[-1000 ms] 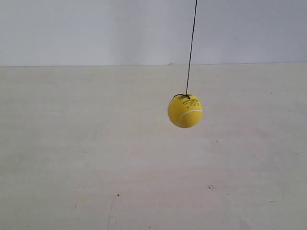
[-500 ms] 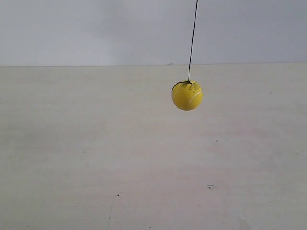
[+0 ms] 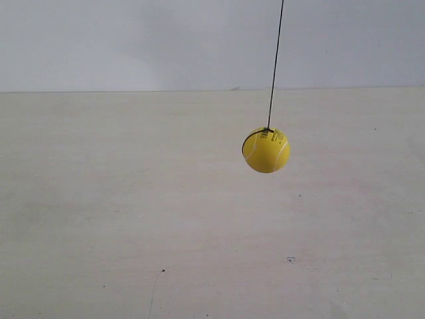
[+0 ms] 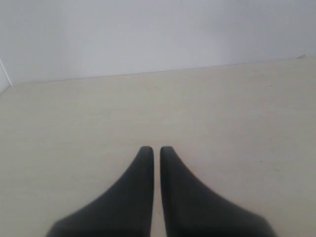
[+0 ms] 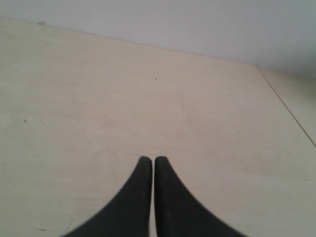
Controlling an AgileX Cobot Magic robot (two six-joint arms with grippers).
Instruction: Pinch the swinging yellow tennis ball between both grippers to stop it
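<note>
The yellow tennis ball (image 3: 265,150) hangs on a thin black string (image 3: 275,63) above the pale table, right of centre in the exterior view. No arm or gripper shows in that view. My left gripper (image 4: 156,148) is shut, its two black pointed jaws nearly touching with nothing between them, over bare table. My right gripper (image 5: 153,158) is likewise shut on nothing above the tabletop. The ball appears in neither wrist view.
A pale wooden table (image 3: 133,219) fills the lower part of every view, with a white wall (image 3: 133,40) behind it. A table edge or seam (image 5: 289,111) runs at one side of the right wrist view.
The ball rose and shrank in the exterior view half a second ago, and has since come back down and drifted slightly right. The string has shifted right with it.
</note>
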